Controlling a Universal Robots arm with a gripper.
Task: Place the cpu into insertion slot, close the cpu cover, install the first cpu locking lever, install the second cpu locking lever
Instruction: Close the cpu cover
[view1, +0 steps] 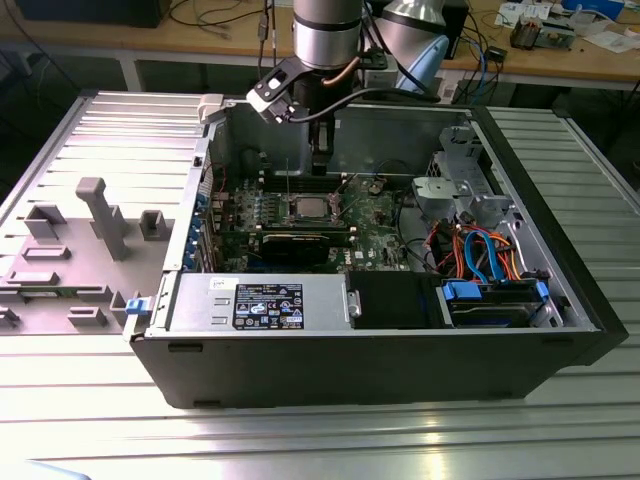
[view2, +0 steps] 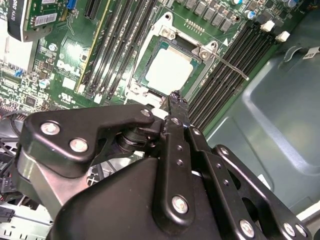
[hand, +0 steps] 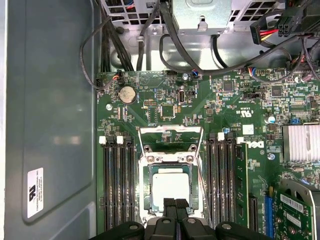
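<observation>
Ribbed metal table (view1: 320, 440) spans the exterior view. On it, centre frame, sits an open computer case (view1: 400, 355). A grey plastic fixture (view1: 105, 215) lies at the exterior view's left. The arm (view1: 325, 30) drops in from the upper centre of the frame into the case. A silver power supply (view1: 200, 305) sits against the case's near wall, lower left of centre. A green motherboard (hand: 235, 115) lines the case floor, with banks of long black memory slots (hand: 117, 185) on either side of the socket. The cpu cover (hand: 170, 148) is swung open, its frame lying back on the board just beside the socket, and board parts show through its window. The insertion slot (hand: 148, 175) shows as a dark border, with the cpu (hand: 170, 186) seated flat inside it, silvery face up; it is a pale square in the second wrist view (view2: 170, 67) and sits centre frame in the exterior view (view1: 305, 208). One thin locking lever (view2: 230, 65) angles off a socket corner across the memory slots. The gripper (hand: 175, 205) is clenched, fingers pressed together with nothing between them, its tips over the cpu's edge; contact cannot be told. In the exterior view it hangs just above the socket (view1: 320, 172).
</observation>
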